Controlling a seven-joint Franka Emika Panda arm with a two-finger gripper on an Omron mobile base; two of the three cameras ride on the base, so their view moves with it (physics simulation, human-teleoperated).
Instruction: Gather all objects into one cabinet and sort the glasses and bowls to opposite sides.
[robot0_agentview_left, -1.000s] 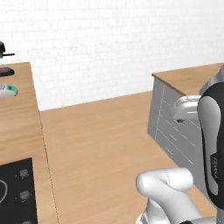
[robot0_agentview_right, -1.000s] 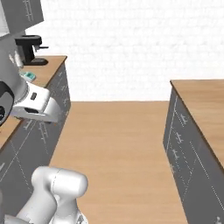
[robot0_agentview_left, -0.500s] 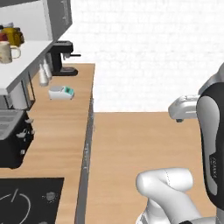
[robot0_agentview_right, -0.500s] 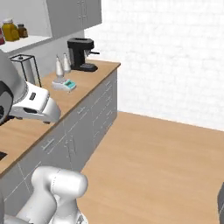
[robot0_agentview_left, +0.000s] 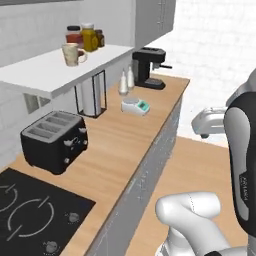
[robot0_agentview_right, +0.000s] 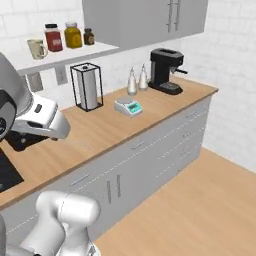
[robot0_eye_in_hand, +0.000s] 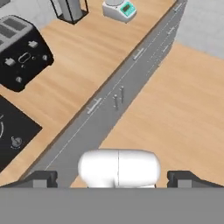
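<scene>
Hand (robot0_eye_in_hand: 113, 177) spread wide, holding nothing — cream mug (robot0_agentview_left: 71, 54) and lidded jars (robot0_agentview_left: 84, 36) on the shelf (robot0_agentview_left: 45, 72).

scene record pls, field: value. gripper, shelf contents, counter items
gripper: gripper open, nothing between the fingertips, over the floor beside the counter front
shelf: white shelf board on the wall above the counter
on shelf: cream mug near the front edge; three lidded jars behind it, towards the grey cabinet
counter items: black toaster, paper towel holder, kitchen scale, two shakers, black coffee machine
hob: black cooktop at the near end of the counter
task state: mug and jars on the shelf, none in the gripper
</scene>
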